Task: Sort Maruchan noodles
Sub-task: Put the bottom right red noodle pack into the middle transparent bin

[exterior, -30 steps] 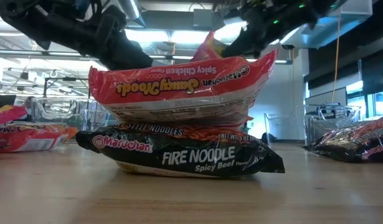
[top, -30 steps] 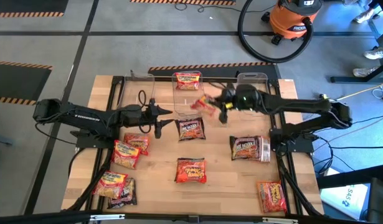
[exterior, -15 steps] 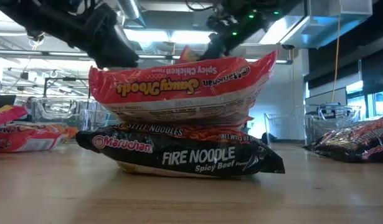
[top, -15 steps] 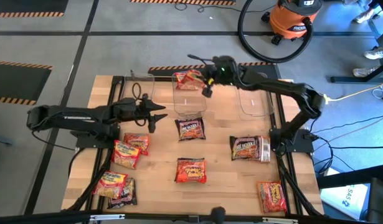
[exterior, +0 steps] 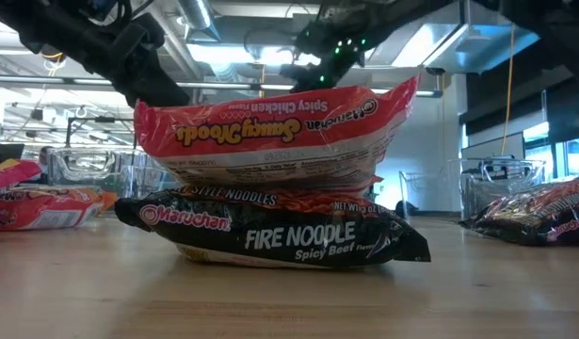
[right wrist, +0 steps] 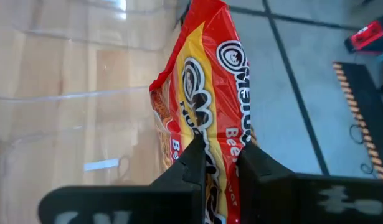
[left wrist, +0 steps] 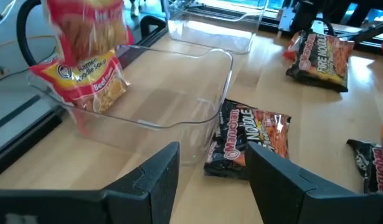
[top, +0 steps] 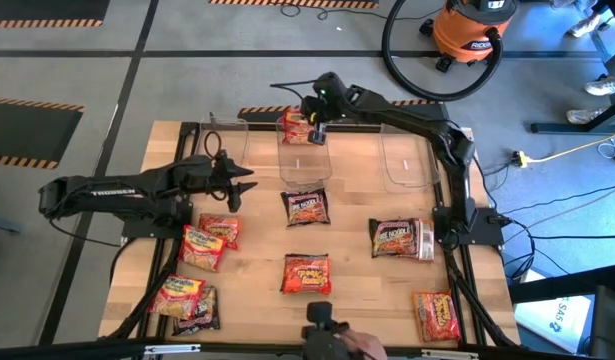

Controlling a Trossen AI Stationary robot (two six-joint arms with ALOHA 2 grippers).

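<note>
The right end effector (top: 318, 122) grasps a red noodle packet (right wrist: 207, 93) above the middle tub (top: 305, 165). Released off-centre, it could catch the rim and fall outside. The left end effector (top: 249, 180) is unclenched, empty.

Two slim dark arms (top: 117, 190) with white lettering on the left one, black cables looping near each two-fingered hand (top: 249, 180).

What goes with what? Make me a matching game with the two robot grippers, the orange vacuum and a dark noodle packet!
1. right gripper
2. left gripper
3. orange vacuum
4. dark packet

A. on the floor
B. shut on a red packet
C. flat on the table, beside the middle tub
D. open, holding nothing

Pairs: 1-B, 2-D, 3-A, 4-C
</note>
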